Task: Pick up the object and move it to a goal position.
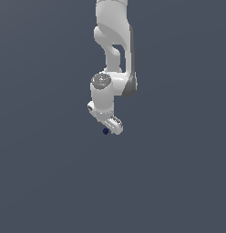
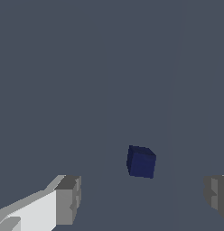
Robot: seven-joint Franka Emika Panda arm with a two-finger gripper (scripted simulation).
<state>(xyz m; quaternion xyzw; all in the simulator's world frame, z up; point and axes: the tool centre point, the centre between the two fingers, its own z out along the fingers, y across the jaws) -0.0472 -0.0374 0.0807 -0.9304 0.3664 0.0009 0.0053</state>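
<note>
The object (image 1: 105, 131) is a tiny dark navy-blue blob on the grey floor, just below the white gripper's lower end in the exterior view. In the wrist view it shows as a small navy cube (image 2: 141, 162) lying between and a little beyond the two grey fingertips (image 2: 68, 199). My gripper (image 2: 143, 198) is open, its jaws wide apart on either side of the object and not touching it. In the exterior view the gripper (image 1: 110, 127) hangs from the white arm, with the object at its tip toward the exterior view's left.
A plain grey floor (image 1: 51, 182) fills both views. The white arm (image 1: 115, 45) reaches down from the top of the exterior view. No other objects show.
</note>
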